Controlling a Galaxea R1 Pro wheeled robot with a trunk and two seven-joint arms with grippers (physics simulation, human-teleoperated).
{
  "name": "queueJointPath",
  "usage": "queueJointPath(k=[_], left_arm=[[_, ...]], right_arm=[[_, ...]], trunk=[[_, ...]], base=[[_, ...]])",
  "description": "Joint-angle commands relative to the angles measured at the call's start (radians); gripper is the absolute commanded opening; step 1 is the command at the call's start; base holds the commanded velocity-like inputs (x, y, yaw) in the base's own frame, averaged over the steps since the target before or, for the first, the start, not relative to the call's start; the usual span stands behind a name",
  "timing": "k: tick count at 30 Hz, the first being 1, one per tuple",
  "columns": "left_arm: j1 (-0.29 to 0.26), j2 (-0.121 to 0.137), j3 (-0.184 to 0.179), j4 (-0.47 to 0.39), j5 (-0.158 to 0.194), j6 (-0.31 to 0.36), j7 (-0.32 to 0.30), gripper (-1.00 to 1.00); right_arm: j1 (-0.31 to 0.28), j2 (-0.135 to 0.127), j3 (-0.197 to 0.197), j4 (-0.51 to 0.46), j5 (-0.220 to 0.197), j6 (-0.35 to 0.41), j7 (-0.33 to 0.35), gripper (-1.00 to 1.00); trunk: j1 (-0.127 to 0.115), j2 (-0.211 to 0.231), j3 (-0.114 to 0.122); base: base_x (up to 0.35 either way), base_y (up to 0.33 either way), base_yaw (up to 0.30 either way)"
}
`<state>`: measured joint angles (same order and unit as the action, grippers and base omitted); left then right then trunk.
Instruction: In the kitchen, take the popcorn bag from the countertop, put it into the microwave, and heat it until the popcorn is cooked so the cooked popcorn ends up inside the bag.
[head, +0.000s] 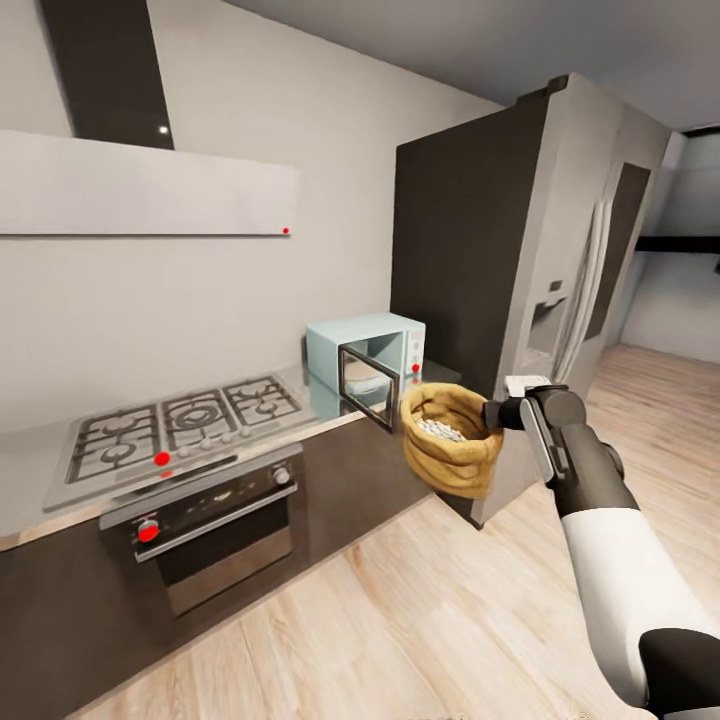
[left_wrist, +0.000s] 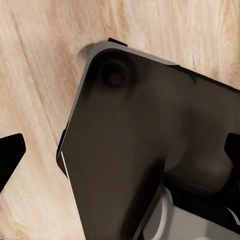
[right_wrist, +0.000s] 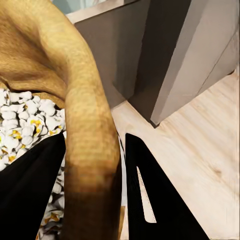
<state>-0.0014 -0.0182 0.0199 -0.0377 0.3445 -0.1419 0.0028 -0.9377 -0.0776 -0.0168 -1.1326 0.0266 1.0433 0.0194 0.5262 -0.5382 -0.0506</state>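
Kitchen scene, wood plank floor (head: 400, 620), pale wall behind long grey countertop (head: 30, 490) over dark cabinet fronts. Gas hob (head: 180, 425) set into countertop, steel built-in oven (head: 215, 525) below with red-marked knobs. Flat range hood (head: 140, 185) on wall above. Mint-blue microwave (head: 385, 335) at far end of countertop, door (head: 365, 385) swung open toward room, interior partly visible. Tall grey fridge (head: 560, 290) just beyond, dark panel on its side facing microwave. Right arm extended forward, right gripper (head: 497, 415) clamped on rim of popcorn bag (head: 450, 450). Bag held in air in front of countertop end, below and just before open microwave door, apart from countertop, upright with mouth up. Popcorn (head: 440, 430) visible inside bag, whitish puffs. Right wrist view: tan bag rim (right_wrist: 90, 145) pinched between two black fingers (right_wrist: 160, 200), one inside bag mouth, one outside; popcorn (right_wrist: 25, 125) white with yellow spots heaped inside; cabinet side, fridge base and floor behind. Left wrist view: dark grey robot body part (left_wrist: 145, 145) close to camera over wood floor (left_wrist: 35, 75), black fingertip (left_wrist: 10, 157) at one edge and a second at the opposite edge, well apart, nothing between them: left gripper (left_wrist: 120, 155) open, holding nothing.
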Motion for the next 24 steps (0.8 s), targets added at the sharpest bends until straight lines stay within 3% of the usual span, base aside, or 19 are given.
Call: queueJointPath(k=[1,14,19,24], left_arm=[[0.0,0.0,0.002,-0.001,0.003,-0.002,0.0,1.0],[0.0,0.0,0.002,-0.001,0.004,-0.002,0.0,1.0],[0.0,-0.002,0.001,0.0,0.004,0.001,0.0,1.0],[0.0,0.001,-0.001,0.002,0.005,0.009,0.0,1.0]], right_arm=[[-0.001,-0.001,0.0,0.0,0.001,0.004,0.002,-1.0],[-0.001,-0.004,-0.002,0.034,0.0,0.004,0.004,-1.0],[-0.001,-0.002,0.0,0.034,-0.001,0.004,0.006,-1.0],[-0.001,-0.001,0.0,0.035,-0.003,0.004,0.01,-1.0]], trunk=[[0.0,-0.002,-0.002],[0.0,-0.002,-0.002],[0.0,-0.002,-0.002],[0.0,-0.002,-0.002]], base=[[0.0,0.0,-0.293],[0.0,0.0,-0.292],[0.038,0.0,-0.069],[0.29,0.0,-0.002]])
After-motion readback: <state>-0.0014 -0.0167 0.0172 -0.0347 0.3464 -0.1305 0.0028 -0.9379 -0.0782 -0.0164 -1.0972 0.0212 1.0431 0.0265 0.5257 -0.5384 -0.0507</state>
